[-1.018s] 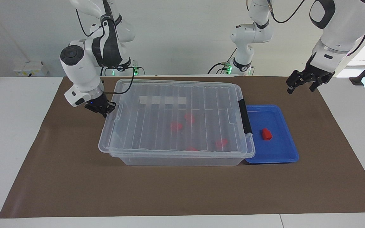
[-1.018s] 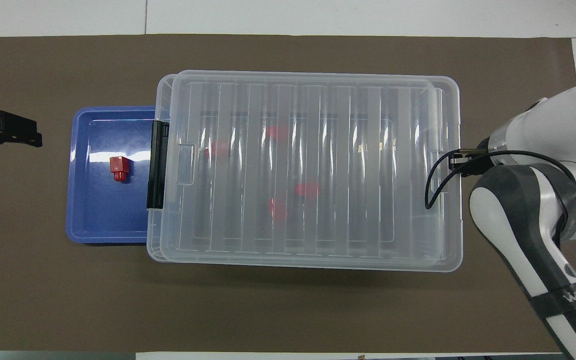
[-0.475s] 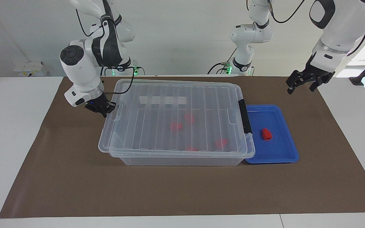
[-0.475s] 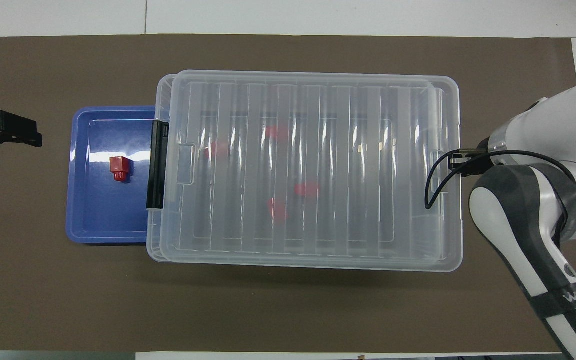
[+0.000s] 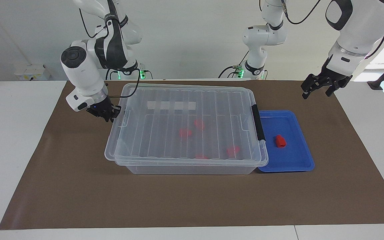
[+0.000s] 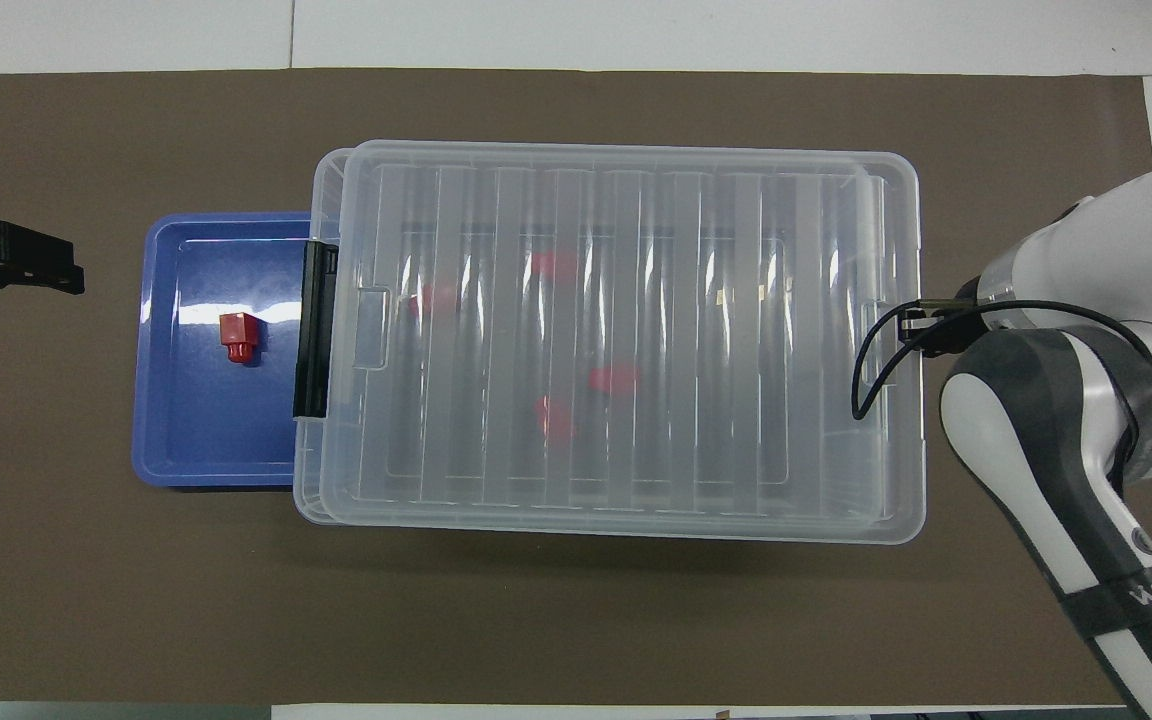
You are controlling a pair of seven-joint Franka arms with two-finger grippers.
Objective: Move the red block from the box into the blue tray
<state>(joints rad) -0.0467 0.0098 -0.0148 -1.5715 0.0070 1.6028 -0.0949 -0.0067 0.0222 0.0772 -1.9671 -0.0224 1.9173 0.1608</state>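
1. Right gripper (image 5: 104,112): it sits low at the end of the box (image 5: 185,128) toward the right arm's end of the table, at the rim of the lid (image 6: 626,330). Whether it is released or clenched on that rim, I cannot tell; its wrist hides the fingers from above.
2. Left gripper (image 5: 318,87): it hangs over the bare brown mat (image 5: 192,203), off the end of the blue tray (image 5: 300,160) that is away from the box. Its fingers are spread and hold nothing. This arm waits.
3. Box: the ribbed clear lid lies on top, slightly askew of the base. The black latch (image 5: 258,122) is on the end that meets the tray. Several rounder red pieces (image 5: 185,132) show blurred through the lid.
4. Blue tray: it lies touching the latch end of the box, its edge partly under the lid's overhang.
5. Red block (image 5: 280,141): it rests on the tray floor, nearer the box end than the open end, stub pointing toward the robots. In my judgement the placing is done.
6. Handling, as a judgement: the block looks like rigid, light plastic with smooth faces, neither fragile nor soft. The sound hold is across the two flat sides of the boxy body. The narrow stub offers little surface and may let it twist or slip.
7. Risk: moving the lid could nudge the tray, since the two overlap.
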